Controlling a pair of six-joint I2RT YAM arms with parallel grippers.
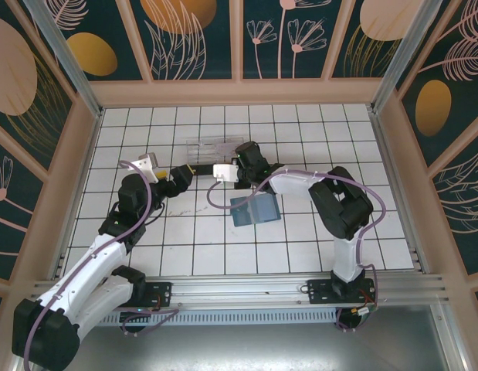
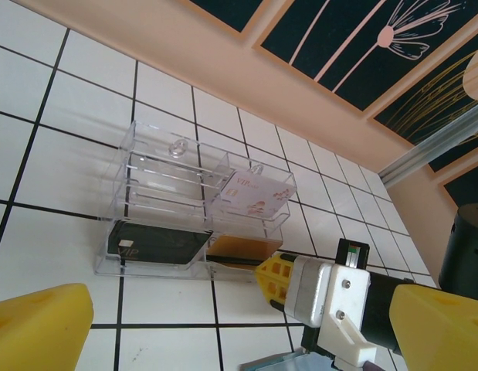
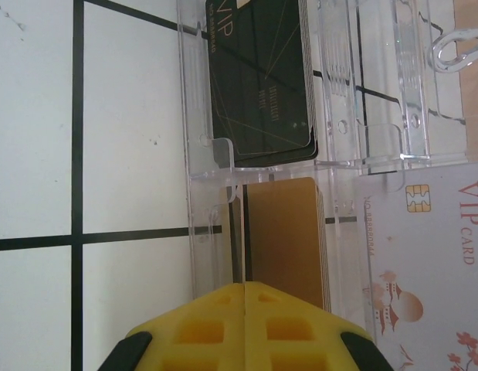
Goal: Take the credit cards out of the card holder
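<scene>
We look down on a white tiled table (image 1: 300, 239) with two arms reaching in from its near edge. A small teal thing lies flat on the tiles near the middle, just under the right forearm, on the near side of the right gripper (image 1: 242, 152) and apart from both grippers. Farther back sits the card holder, a clear box (image 1: 210, 145) divided into compartments.

The right gripper points at the near right part of the box. In its own wrist view its yellow fingers (image 3: 215, 328) are nearly closed on a thin card seen edge-on, and the tip is right at the box wall (image 3: 198, 116) beside a gold card (image 3: 285, 232). We cannot tell whether it touches.

In the box, a black card (image 2: 157, 243) fills the near left compartment and the gold card sits in the compartment next to it. A white card (image 2: 250, 193) lettered VIP lies just behind the gold one.

The left gripper (image 1: 194, 168) comes in from the left, spread wide and empty. Its two yellow fingers (image 2: 38, 328) frame the lower corners of its wrist view, facing the box.
</scene>
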